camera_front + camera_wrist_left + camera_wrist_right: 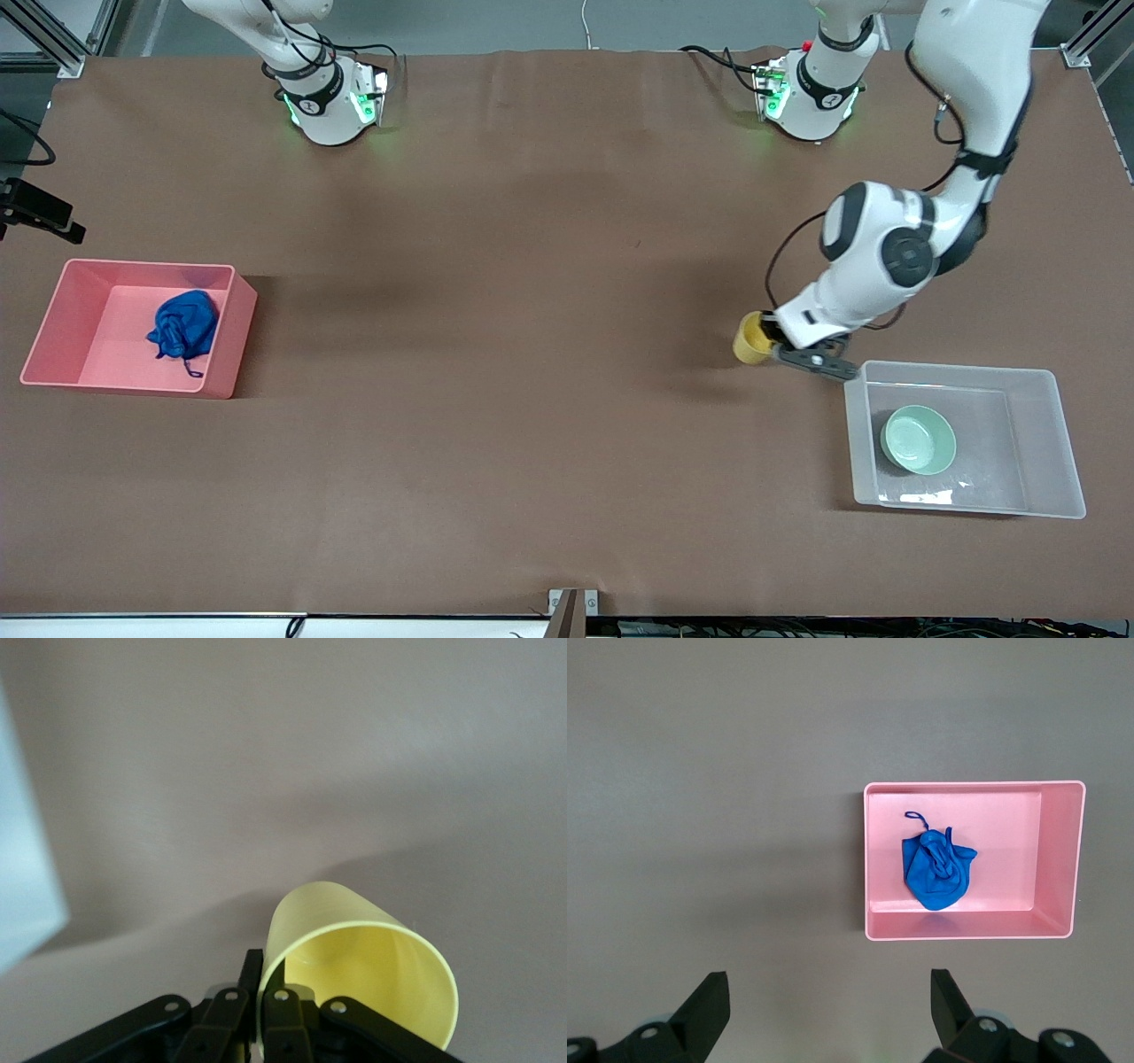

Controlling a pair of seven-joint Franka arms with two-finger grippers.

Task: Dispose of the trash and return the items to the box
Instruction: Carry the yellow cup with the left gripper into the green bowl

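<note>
— Where was the blue cloth wad (183,325)?
— In the pink bin (53,332), at nine o'clock on the table; the right gripper (829,1010) hung wide open above.
— And the yellow cup (751,339)?
— Pinched by its rim in the left gripper (783,346), airborne just beside the clear box's (1067,461) ten-o'clock corner. The mint-green bowl (919,439) sat inside that box.
</note>
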